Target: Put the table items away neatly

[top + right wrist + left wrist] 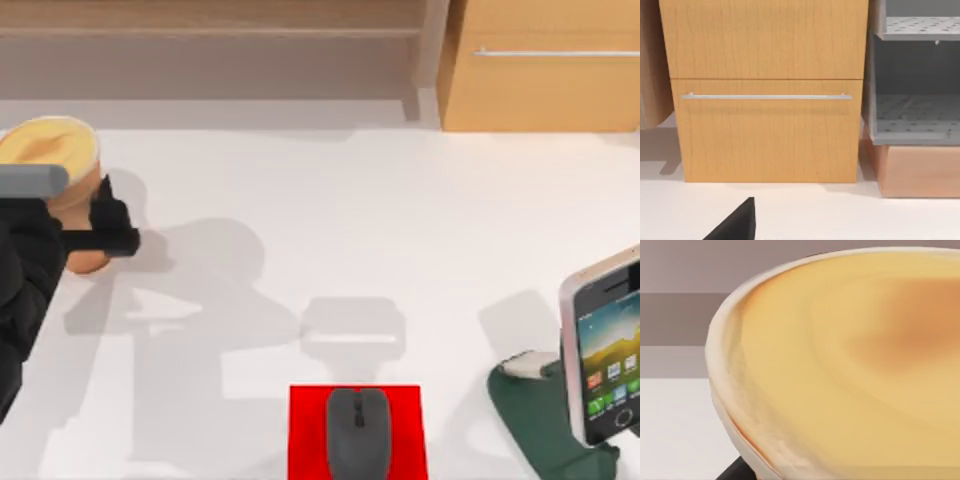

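The orange paper cup [82,215] with its yellow lid [48,150] is at the far left of the white table [330,210]. My left gripper [100,228] is shut on its side and holds it above the tabletop, and its shadow falls to the right. The left wrist view looks closely onto the lid [850,370]. The dark grey mouse [358,432] lies on a red mat [305,435] at the front middle. The pink-edged smartphone [603,345] leans upright in a dark green stand [540,420] at the front right. A dark part of my right gripper [737,225] faces the cabinet.
A light wooden cabinet [540,70] stands at the back right, its drawer [765,135] crossed by a long metal handle [765,96]. An open wooden shelf [210,50] runs along the back left. A grey shelf unit [915,115] stands beside the cabinet.
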`<state>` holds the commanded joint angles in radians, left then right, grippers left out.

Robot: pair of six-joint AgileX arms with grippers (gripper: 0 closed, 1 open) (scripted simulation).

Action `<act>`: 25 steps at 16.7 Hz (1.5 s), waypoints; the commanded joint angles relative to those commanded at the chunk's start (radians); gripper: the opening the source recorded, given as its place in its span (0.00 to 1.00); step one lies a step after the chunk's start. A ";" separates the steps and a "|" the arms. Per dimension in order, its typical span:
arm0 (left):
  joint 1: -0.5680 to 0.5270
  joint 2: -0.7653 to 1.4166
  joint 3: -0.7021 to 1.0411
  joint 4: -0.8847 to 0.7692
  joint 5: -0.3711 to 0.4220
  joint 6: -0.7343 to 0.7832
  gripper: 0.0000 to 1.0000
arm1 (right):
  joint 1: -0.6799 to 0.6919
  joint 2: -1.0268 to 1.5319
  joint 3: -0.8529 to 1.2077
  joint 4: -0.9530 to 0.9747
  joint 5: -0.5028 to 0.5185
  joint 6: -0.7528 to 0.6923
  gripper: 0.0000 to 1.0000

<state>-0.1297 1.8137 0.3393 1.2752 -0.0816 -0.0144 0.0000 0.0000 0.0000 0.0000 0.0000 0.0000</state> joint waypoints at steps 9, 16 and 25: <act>-0.152 -0.010 0.235 -0.101 0.040 -0.021 0.00 | 0.000 0.000 0.000 0.000 0.000 0.000 1.00; -0.377 0.068 0.687 -0.417 0.028 -0.060 0.00 | 0.000 0.000 0.000 0.000 0.000 0.000 1.00; -0.445 0.239 1.243 -0.896 -0.218 -0.083 0.00 | 0.000 0.000 0.000 0.000 0.000 0.000 1.00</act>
<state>-0.5749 2.0523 1.5828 0.3793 -0.2997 -0.0976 0.0000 0.0000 0.0000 0.0000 0.0000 0.0000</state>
